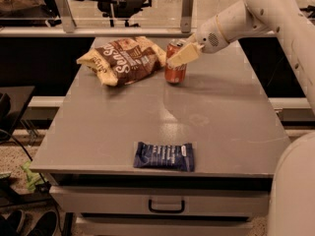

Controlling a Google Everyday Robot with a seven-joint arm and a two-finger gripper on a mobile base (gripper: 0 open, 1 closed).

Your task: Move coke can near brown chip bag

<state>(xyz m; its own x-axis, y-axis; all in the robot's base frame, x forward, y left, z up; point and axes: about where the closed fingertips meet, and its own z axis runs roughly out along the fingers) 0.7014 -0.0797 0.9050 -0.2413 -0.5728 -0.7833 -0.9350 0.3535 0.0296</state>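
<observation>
The coke can (174, 73), red with a silver top, stands upright at the back of the grey table (221, 122), just right of the brown chip bag (123, 59). The bag is crinkled, brown and tan with white lettering, and lies at the back left. In view, the can overlaps the bag's right end. My gripper (178, 57) reaches in from the upper right and is shut on the can's upper part. One pale finger (184, 55) lies across the can's front. The can's base is at or just above the tabletop.
A small dark blue flat wrapper (164, 156) lies near the table's front edge. A drawer with a handle (166, 206) is under the table. A rail and glass partition (123, 31) run behind the table. My white arm (275, 14) fills the right side.
</observation>
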